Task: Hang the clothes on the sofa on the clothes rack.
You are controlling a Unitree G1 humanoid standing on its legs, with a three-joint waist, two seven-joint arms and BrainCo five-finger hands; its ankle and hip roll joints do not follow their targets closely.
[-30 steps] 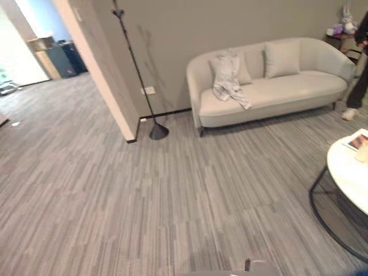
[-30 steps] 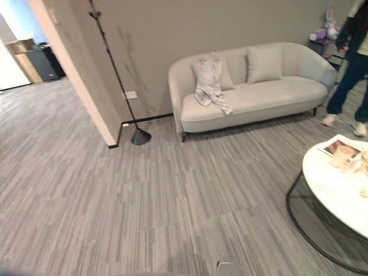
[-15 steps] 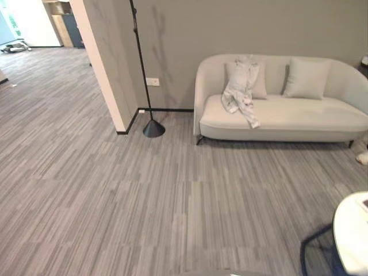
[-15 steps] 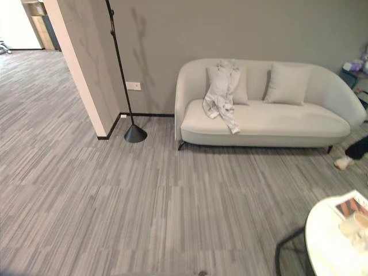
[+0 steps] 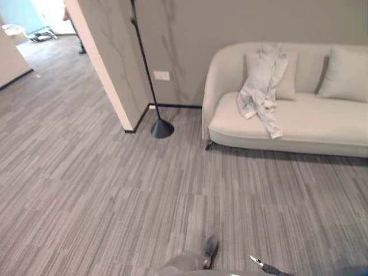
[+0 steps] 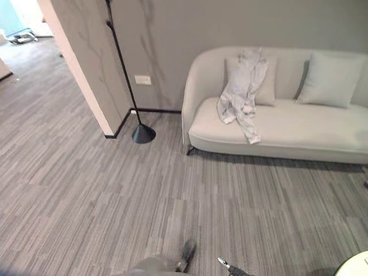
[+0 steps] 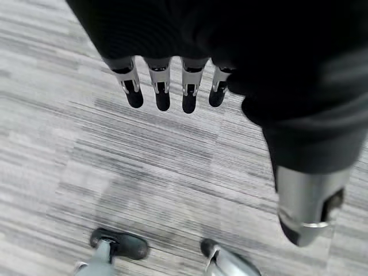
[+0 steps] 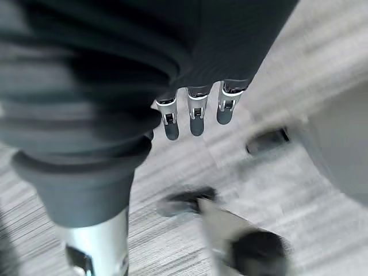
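A light grey garment (image 5: 261,86) hangs over the back of the cream sofa (image 5: 313,123) and trails onto its seat at the left end. Left of the sofa, by the wall, stands the clothes rack (image 5: 144,66), a thin black pole on a cone base (image 6: 143,134). In its wrist view my left hand (image 7: 163,95) hangs over the carpet, fingers straight and nothing in it. My right hand (image 8: 196,119) does the same in the right wrist view, open and empty. Both hands are well short of the sofa.
A wall corner (image 5: 106,69) juts out left of the rack, with a socket (image 5: 161,75) on the wall behind the pole. Two cushions (image 6: 330,80) lean on the sofa back. Striped grey carpet (image 5: 126,195) runs up to the sofa. A white table edge (image 6: 359,266) shows at lower right.
The whole picture has shifted, so the camera has moved: sofa and rack now look nearer and sit further right. The garment lies as before.
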